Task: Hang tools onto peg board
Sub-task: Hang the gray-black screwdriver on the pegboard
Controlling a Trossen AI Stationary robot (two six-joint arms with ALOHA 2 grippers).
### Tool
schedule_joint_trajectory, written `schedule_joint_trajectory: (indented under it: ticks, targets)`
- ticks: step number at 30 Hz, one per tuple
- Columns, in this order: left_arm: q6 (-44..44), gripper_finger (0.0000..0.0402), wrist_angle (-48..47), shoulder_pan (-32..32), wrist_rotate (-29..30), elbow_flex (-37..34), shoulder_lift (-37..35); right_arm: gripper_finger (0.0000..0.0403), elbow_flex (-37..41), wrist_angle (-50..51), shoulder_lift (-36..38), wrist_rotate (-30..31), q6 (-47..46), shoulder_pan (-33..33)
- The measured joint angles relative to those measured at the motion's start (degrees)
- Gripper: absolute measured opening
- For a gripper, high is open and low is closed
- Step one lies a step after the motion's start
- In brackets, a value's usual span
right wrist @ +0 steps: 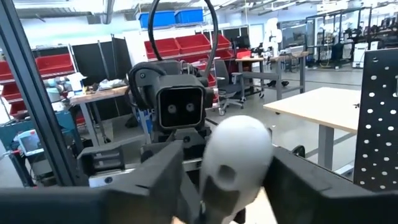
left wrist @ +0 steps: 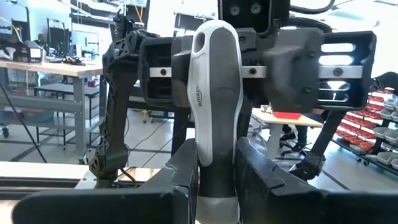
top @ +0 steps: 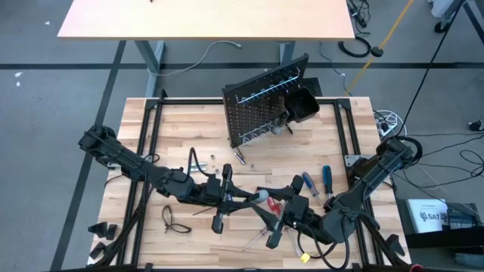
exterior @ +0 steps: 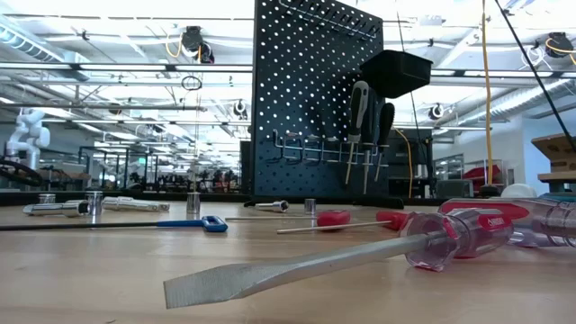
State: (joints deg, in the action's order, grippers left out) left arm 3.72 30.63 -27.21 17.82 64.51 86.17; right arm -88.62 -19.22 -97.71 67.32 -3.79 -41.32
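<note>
A screwdriver with a white-and-grey handle hangs level above the table's near middle, between my two grippers, which face each other. My left gripper is shut on it; my right gripper meets its rounded butt end from the other side. The black peg board stands upright at the far middle, with dark-handled screwdrivers hanging from its silver rail. Neither gripper shows in the low view. My left gripper pinches the handle's narrow dark neck between its two fingers, coming level from the table's left, fingers along the tool. The screwdriver is lifted clear, roughly level. My right gripper's fingers close on either side of the handle's butt end, coming level from the table's right.
Loose tools lie on the tabletop: two blue-handled screwdrivers at the right, a red-handled one below the grippers, a clear red flat-blade screwdriver near the front, a blue T-handle key, small silver bits. A black bin hangs on the board.
</note>
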Motion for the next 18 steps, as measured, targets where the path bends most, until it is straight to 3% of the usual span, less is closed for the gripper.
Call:
schedule_joint_trajectory:
  ticks: [4, 6, 13, 18]
  targets:
    - [0.2, 0.0072, 0.0, 0.1, -0.2, 0.0, 0.0, 0.0115, 0.0, 0.0, 0.0, 0.1, 0.0, 0.2]
    - [0.2, 0.0092, -0.1, 0.2, 0.0, 0.0, 0.0, 0.0112, 0.0, 0.0, 0.0, 0.2, 0.2, 0.2]
    - [0.4, 0.0220, -1.8, 0.2, 5.6, 0.1, -0.1, 0.0112, 0.0, 0.5, 0.1, 1.1, 1.4, 0.1]
    - [3.7, 0.0254, -5.8, 0.3, 7.5, 0.1, -1.2, 0.0112, 0.0, 0.4, 2.0, 5.8, 4.3, -1.5]
